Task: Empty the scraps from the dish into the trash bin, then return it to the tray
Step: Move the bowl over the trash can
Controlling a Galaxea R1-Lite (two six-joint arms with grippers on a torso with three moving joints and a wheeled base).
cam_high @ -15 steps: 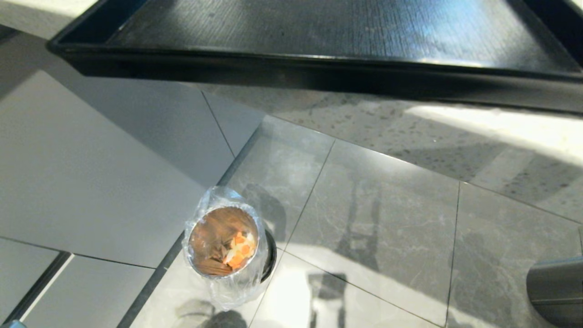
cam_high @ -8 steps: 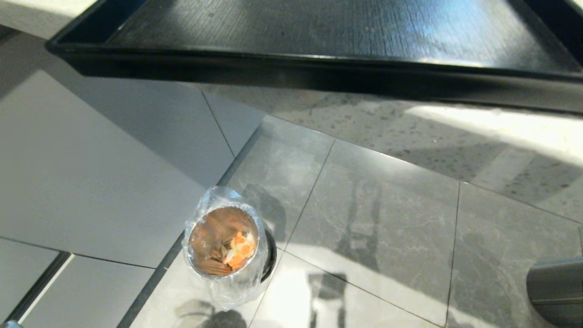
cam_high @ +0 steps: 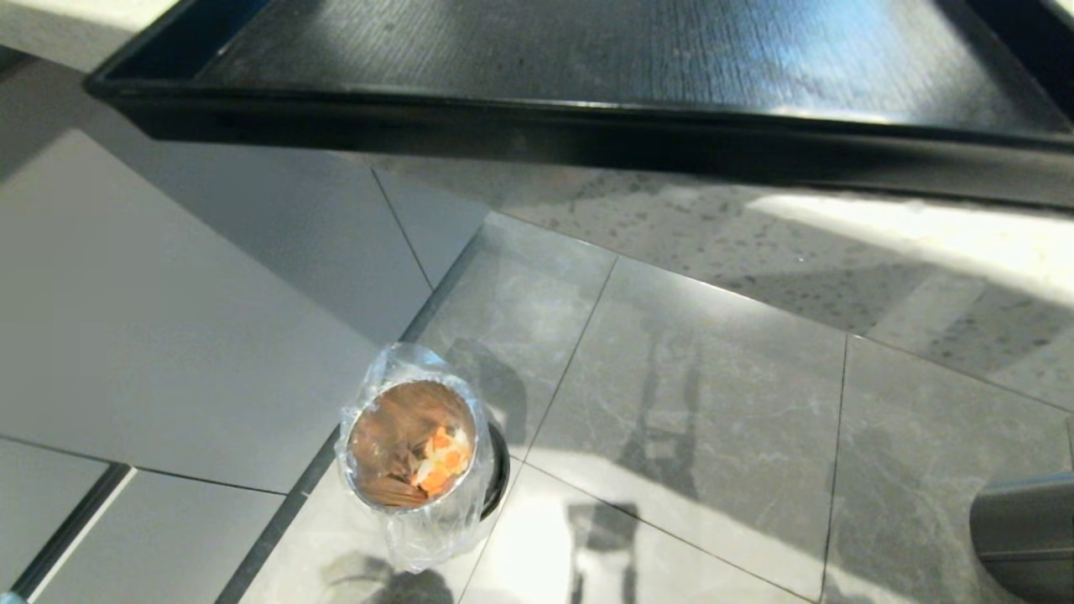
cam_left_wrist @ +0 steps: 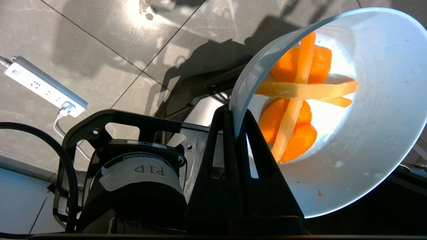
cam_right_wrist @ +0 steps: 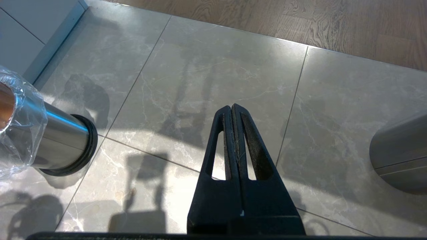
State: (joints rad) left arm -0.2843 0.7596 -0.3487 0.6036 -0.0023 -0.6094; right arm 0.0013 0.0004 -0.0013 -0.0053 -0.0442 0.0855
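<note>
Left gripper point(cam_left_wrist: 233, 123) clamped on rim of dish point(cam_left_wrist: 367, 116), jaws pinched tight, scraps point(cam_left_wrist: 297, 100) inside: pale sticks crossed over orange chunks. Dish tipped, out of head view. Bin point(cam_high: 415, 453) on floor at 7 o'clock in head view, some scraps already in; tray point(cam_high: 587, 50) at 12. Right gripper point(cam_right_wrist: 232, 110) idle, jaws shut, over floor tiles, bin at its 9 o'clock.

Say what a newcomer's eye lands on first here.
The pale dish, tilted and clamped at its rim by the left pincer, with orange chunks and yellow sticks clinging inside. Next, the bag-lined trash bin on the floor tiles, scraps already in it, below the black tray.
</note>
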